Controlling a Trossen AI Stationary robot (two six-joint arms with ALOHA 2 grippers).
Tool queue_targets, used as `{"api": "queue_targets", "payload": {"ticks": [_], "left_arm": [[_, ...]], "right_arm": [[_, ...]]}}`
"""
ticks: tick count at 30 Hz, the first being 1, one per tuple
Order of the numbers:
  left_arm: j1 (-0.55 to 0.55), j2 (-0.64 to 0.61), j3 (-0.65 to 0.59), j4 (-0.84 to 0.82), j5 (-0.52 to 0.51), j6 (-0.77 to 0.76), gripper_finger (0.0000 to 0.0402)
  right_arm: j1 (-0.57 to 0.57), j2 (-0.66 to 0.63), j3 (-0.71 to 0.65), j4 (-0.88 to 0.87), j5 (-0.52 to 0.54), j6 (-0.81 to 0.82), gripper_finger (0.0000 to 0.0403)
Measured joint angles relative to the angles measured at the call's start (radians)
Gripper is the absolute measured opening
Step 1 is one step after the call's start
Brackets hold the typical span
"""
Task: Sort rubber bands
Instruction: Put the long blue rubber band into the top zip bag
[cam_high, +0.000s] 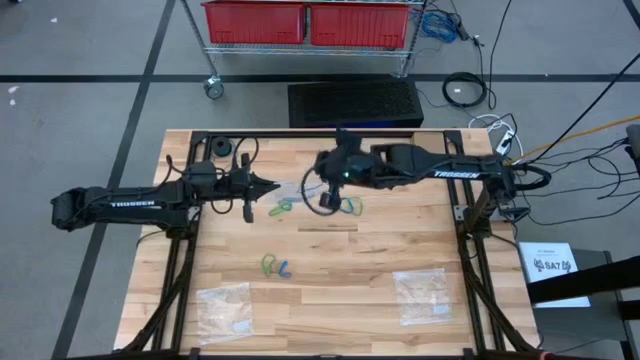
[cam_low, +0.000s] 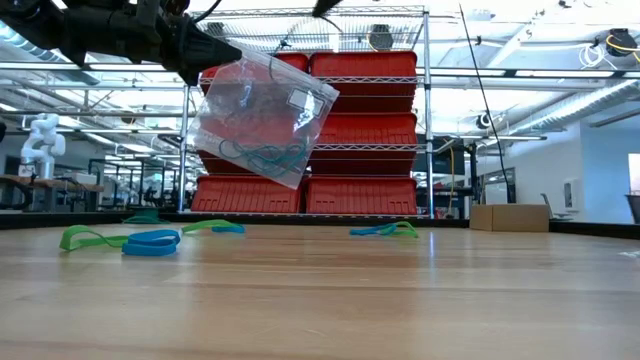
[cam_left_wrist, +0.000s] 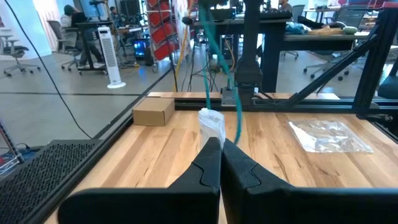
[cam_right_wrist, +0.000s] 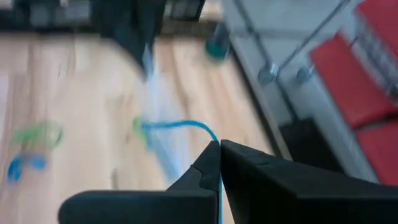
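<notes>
The left gripper (cam_high: 272, 186) is holding its jaws pressed together on the top edge of a clear plastic bag (cam_low: 262, 118). The bag is hanging below the jaws, tilted, clear of the table (cam_high: 330, 290), with several rubber bands lying in its lower part, seen in the low view. In the left wrist view the bag's edge (cam_left_wrist: 212, 126) is standing directly ahead of the closed fingertips (cam_left_wrist: 221, 144).

The right gripper (cam_high: 328, 172) is positioned just beside the left gripper's tip, over the far half of the table. Its jaws are pinching a blue rubber band (cam_right_wrist: 180, 126); in the right wrist view the band is running out from between the closed fingertips (cam_right_wrist: 219, 146) and curving forward toward the bag, which is appearing there only as a blur. In the left wrist view the same band (cam_left_wrist: 217, 53) is showing as a thin strand hanging just ahead of the left jaws, beside the bag edge.

The loose rubber bands are lying on the table in three groups:
- A green and blue pair (cam_high: 283, 207) is lying just below the left jaws.
- A blue and green pair (cam_high: 349, 206) is lying below the right gripper.
- A green and blue group (cam_high: 275, 267) is lying nearer the front edge, well apart from both grippers.

Two further clear bags (cam_high: 222, 306) (cam_high: 422, 293) are lying flat near the front corners of the table.
</notes>
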Motion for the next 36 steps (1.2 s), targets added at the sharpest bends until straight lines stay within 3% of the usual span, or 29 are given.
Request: {"api": "queue_targets", "payload": {"ticks": [4, 9, 12, 20, 30, 36], "left_arm": [[0.000, 0.000, 0.000, 0.000, 0.000, 0.000, 0.0000], [0.000, 0.000, 0.000, -0.002, 0.000, 0.000, 0.0000], [0.000, 0.000, 0.000, -0.002, 0.000, 0.000, 0.0000], [0.000, 0.000, 0.000, 0.002, -0.003, 0.000, 0.0000], [0.000, 0.000, 0.000, 0.000, -0.003, 0.000, 0.0000], [0.000, 0.000, 0.000, 0.003, -0.004, 0.000, 0.0000]], "right_arm": [[0.032, 0.004, -0.032, -0.143, 0.001, 0.117, 0.0000], [0.089, 0.008, -0.183, -0.139, -0.005, 0.207, 0.0000], [0.114, 0.006, -0.306, -0.039, -0.079, 0.235, 0.0000], [0.101, 0.007, -0.632, 0.490, -0.438, 0.224, 0.0000], [0.101, 0.007, -0.880, 0.492, -0.447, 0.239, 0.0000], [0.082, 0.007, -0.911, 0.514, -0.411, 0.231, 0.0000]]}}
